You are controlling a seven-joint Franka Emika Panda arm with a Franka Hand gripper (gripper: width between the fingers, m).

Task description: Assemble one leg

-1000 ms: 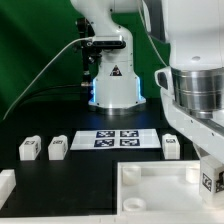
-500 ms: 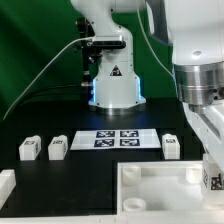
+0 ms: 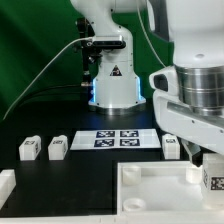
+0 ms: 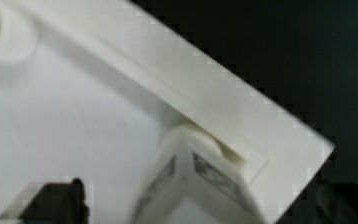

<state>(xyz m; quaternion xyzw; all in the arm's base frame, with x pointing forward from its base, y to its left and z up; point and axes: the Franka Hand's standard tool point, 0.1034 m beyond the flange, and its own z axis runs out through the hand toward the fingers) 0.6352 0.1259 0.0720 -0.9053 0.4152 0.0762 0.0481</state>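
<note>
Green backdrop [image 3: 30, 40] behind the bench. The black table [image 3: 50, 125] was matte, with parts laid out in a loose row near the front.

Exterior view, from its left to its right:
- A white block-like part [image 3: 5, 185] sat at the lower corner, cut off by the frame.
- The far-left leg [image 3: 28, 149] lay on the table with its tag facing the camera. The second leg [image 3: 57, 148] lay just beside it, not touching.
- The robot base [image 3: 113, 85] stood at the back centre, with a blue glow at its foot.
- The marker board [image 3: 120, 138] lay flat in front of the base.
- The white tray [image 3: 150, 195] filled the near foreground, with raised walls.
- The third leg [image 3: 171, 147] stood between the marker board and the arm, behind the tray.
- The arm [image 3: 195, 90] loomed large over the tray's right-hand end.
- The fourth leg [image 3: 213, 180] sat at the tray's near right corner, tag visible, directly below the gripper [image 3: 207, 163].

The gripper was open and did not have hold of the fourth leg. The arm's bulk hid all but one dark finger.

Wrist view was blurred. It showed the tray's pale face and a corner against the black table. Two dark fingers [image 4: 51, 200] stood at the edge, and a grey-white shape by the corner was unclear.
</note>
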